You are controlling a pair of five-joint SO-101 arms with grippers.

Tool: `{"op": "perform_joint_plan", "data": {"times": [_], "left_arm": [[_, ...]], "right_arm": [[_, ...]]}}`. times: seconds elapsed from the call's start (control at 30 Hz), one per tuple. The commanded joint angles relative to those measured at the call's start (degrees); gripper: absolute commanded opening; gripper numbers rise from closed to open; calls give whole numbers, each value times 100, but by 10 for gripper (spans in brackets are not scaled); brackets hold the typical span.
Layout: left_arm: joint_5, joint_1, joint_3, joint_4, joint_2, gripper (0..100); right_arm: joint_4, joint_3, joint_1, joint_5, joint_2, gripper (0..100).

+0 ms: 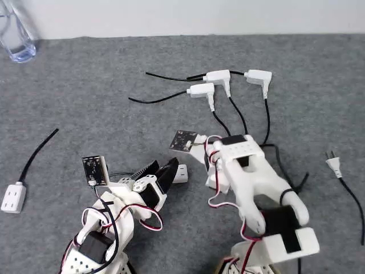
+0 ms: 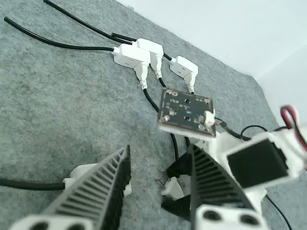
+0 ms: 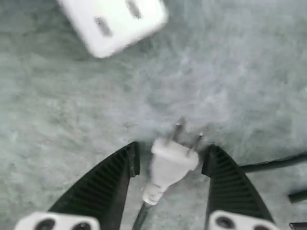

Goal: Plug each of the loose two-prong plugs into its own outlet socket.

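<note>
The right hand (image 3: 172, 149) stands open astride a white two-prong plug (image 3: 171, 163), gripping nothing; the left hand (image 2: 159, 151) is open too; three sockets (image 1: 218, 76) look filled; two pairings seemingly remain.

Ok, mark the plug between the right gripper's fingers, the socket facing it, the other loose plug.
plug (image 3: 171, 163), right wrist view, body.
socket (image 3: 117, 24), right wrist view, slotted face.
other loose plug (image 1: 334, 165), high view, body.

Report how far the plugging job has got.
Done: three plug-and-socket pairs look joined at the far side. In hand: the right gripper is open around the middle plug, prongs towards the middle socket beside the open left gripper. Left: that pair, plus a loose plug and a loose socket.
</note>
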Motion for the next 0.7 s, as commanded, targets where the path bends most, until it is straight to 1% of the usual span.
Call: {"op": "perform_joint_plan", "data": {"times": [0.0,0.07,0.27,0.37,0.5,0.67], "left_arm": [[9,-9,-57,-18,-9,185],[9,-9,-57,-18,-9,185],[9,-9,-57,-9,-9,185],[9,-9,-57,0,-9,185],[9,-9,-57,9,-9,185],[9,-9,-57,9,-9,185]], "right_arm": [[-66,-308,198,176,84,219],[31,-299,207,220,-13,214],[497,-273,215,387,-259,66],[444,-114,215,387,-224,74],[31,141,207,360,-224,107],[-136,193,171,369,-224,108]]}}
